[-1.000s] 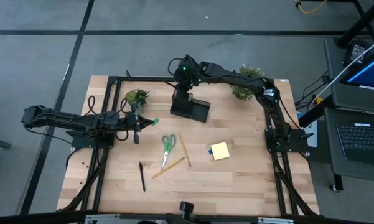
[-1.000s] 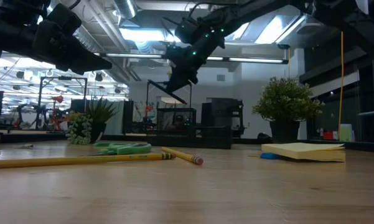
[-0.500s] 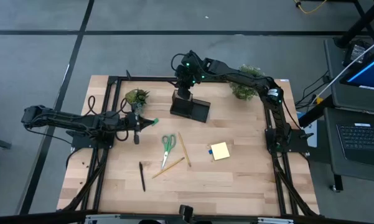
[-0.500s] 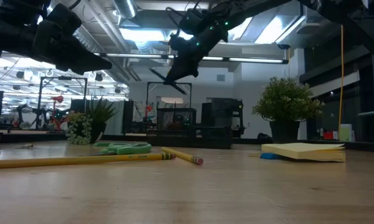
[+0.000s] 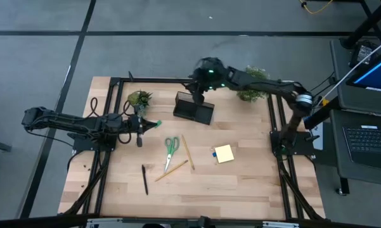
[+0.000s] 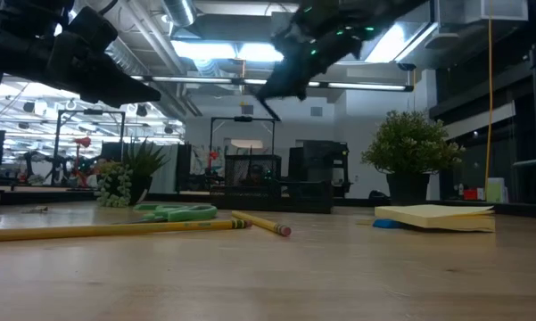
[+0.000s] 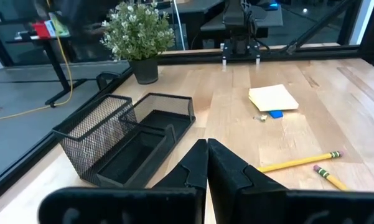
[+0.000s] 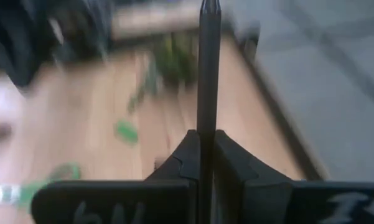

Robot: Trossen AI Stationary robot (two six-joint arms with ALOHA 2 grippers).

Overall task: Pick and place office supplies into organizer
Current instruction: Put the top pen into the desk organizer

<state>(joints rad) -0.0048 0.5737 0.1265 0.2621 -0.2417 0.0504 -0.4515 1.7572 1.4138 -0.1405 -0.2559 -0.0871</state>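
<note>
**Right claw holds a black pen above the organizer**

The right claw (image 5: 198, 88) is raised over the far side of the worktop (image 5: 241, 183), just beside the black mesh organizer (image 5: 193, 107) on the side of its tall pen cup. Its fingers (image 8: 233, 165) are closed on a black pen (image 8: 206, 93), which stands up from between them in the right wrist view; in the low view the pen (image 6: 269, 109) hangs slanted below the claw, well above the organizer (image 6: 276, 189).

The left claw (image 5: 139, 128) waits over the left part of the worktop, near a small potted plant (image 5: 139, 99), its fingers (image 7: 227, 168) pressed together and holding nothing.

The organizer sits on the worktop, its cup and low tray showing nothing inside in the left wrist view (image 7: 127, 146). Still loose on the worktop are the green-handled scissors (image 5: 171, 145), two pencils (image 5: 187, 152), a second black pen (image 5: 144, 179), the yellow sticky-note pad (image 5: 224, 153) and a small blue piece (image 5: 213, 152) just beside it. A larger potted plant (image 5: 252, 85) stands at the far right corner.
</note>
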